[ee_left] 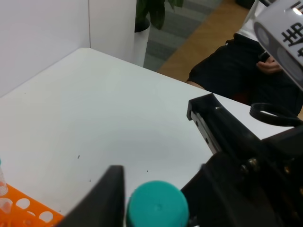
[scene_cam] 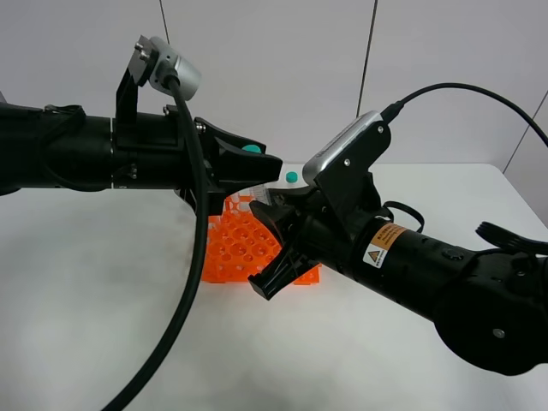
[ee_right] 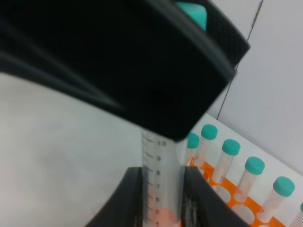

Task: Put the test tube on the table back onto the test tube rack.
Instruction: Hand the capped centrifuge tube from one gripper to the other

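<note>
The test tube [ee_right: 161, 175], clear with printed marks and the rack's orange showing through at its foot, hangs upright above the orange test tube rack [scene_cam: 233, 250]. My left gripper [scene_cam: 257, 159] is shut on its top just below the teal cap [ee_left: 157, 207]. My right gripper [ee_right: 162, 201] is closed on the lower part of the tube, one finger [ee_right: 135, 198] on each side. In the exterior high view the right gripper [scene_cam: 264, 248] sits over the rack's right half, and the tube's cap [scene_cam: 251, 150] shows between the left fingers.
Several other teal-capped tubes [ee_right: 229, 161] stand in the rack's [ee_right: 239, 208] back row; one cap [scene_cam: 292, 177] shows behind the grippers. The white table [scene_cam: 103, 282] spreads around the rack. A seated person [ee_left: 236, 71] is beyond the table's far edge.
</note>
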`<state>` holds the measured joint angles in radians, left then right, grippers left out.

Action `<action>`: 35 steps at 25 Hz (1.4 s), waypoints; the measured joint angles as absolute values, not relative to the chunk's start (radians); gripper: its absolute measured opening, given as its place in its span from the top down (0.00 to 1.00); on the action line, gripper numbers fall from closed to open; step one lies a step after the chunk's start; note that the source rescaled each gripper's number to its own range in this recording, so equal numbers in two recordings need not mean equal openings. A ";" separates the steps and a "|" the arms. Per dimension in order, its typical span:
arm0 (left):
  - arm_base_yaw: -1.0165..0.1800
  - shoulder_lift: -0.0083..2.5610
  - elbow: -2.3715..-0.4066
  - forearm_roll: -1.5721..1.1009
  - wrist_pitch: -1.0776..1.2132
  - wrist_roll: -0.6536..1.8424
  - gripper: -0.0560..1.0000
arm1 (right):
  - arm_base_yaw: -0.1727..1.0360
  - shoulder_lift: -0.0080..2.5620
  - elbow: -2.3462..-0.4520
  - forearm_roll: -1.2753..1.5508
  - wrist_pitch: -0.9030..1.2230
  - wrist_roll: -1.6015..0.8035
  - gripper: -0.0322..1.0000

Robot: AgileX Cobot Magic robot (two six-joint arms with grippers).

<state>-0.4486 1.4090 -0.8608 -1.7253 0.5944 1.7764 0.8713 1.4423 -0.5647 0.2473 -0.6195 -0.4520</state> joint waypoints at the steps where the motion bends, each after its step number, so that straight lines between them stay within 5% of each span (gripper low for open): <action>1: -0.449 1.409 -0.861 -1.725 0.594 1.778 0.82 | 0.871 1.442 -0.565 0.247 -0.620 -0.452 0.94; 4: -0.449 1.409 -0.861 -1.726 0.588 1.784 0.94 | 0.871 1.442 -0.565 0.247 -0.620 -0.452 0.94; 35: -0.453 1.410 -0.914 -1.699 0.577 1.793 0.94 | 0.860 1.439 -0.565 0.107 -0.651 -0.193 0.94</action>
<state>-0.4529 1.4102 -0.9138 -1.6991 0.5766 1.7935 0.8600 1.4385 -0.5647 0.1070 -0.6510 -0.1935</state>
